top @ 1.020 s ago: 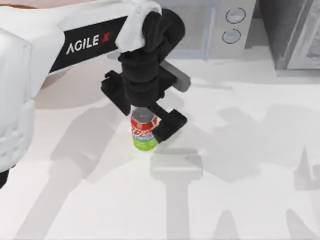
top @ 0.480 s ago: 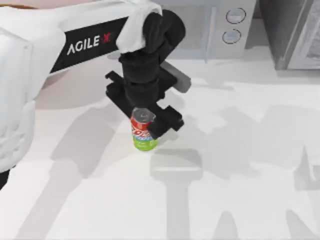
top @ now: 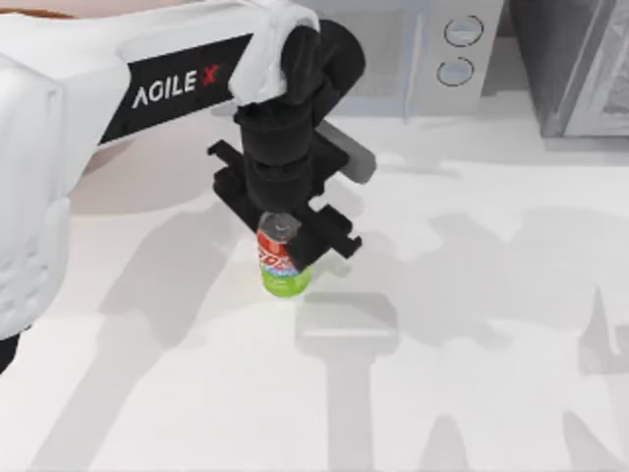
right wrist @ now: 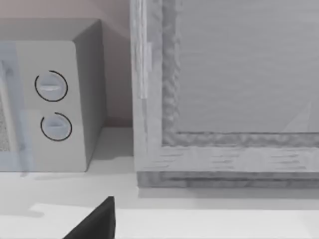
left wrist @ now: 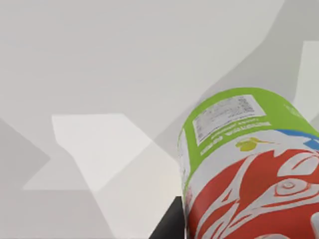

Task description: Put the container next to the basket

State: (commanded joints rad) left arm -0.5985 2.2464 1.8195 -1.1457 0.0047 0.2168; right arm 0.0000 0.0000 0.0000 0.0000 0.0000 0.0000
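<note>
Currently my left arm's tool sits directly over the small drink can with a red upper band, green lower band and silver top, near the middle of the white desk. In the top view the black fingers bracket the can's upper part, one on each side and up against it, so I log the tool as closed on the can. The can stands upright, its green base on the desk in front of the grey-white microwave.

In the left wrist view the can is seen at close range: green band with a white label panel, then white, then the red pattern. A bit of black tool body shows beside the can at the frame edge. Pale desk and hard-edged shadows lie beyond the can.

The right wrist view looks at the microwave with its two round dials, and next to it a grey framed panel standing on the desk. A dark wedge, probably part of the right tool, shows at the lower edge; I cannot tell how that tool's fingers are set.
</note>
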